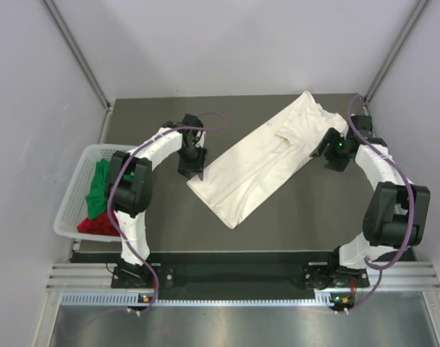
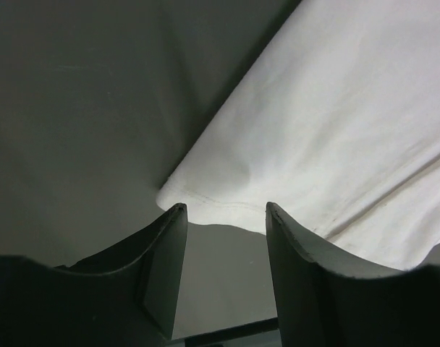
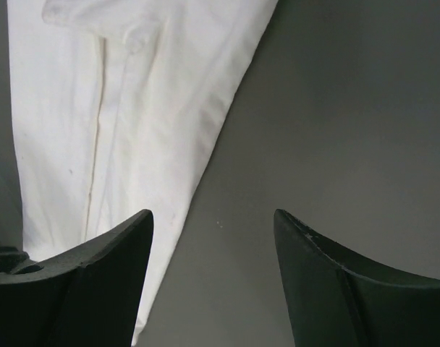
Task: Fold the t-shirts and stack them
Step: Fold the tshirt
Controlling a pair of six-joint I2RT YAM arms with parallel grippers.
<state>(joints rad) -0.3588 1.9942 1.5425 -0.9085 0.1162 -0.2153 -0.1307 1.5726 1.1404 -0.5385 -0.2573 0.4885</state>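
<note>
The cream-white t-shirt (image 1: 267,155) lies folded into a long strip, running diagonally from far right to near centre of the dark table. The green t-shirt (image 1: 98,186) and the red t-shirt (image 1: 97,225) lie bunched in the basket. My left gripper (image 1: 190,172) is open and empty beside the strip's near-left corner; the left wrist view shows it (image 2: 223,210) just short of the white hem (image 2: 227,206). My right gripper (image 1: 323,148) is open and empty at the strip's right edge; the right wrist view shows it (image 3: 213,217) over bare table beside the cloth (image 3: 119,123).
A white plastic mesh basket (image 1: 69,210) stands at the table's left edge. Grey walls with metal posts close in the back and sides. The table's dark front edge (image 1: 234,256) runs above the arm bases.
</note>
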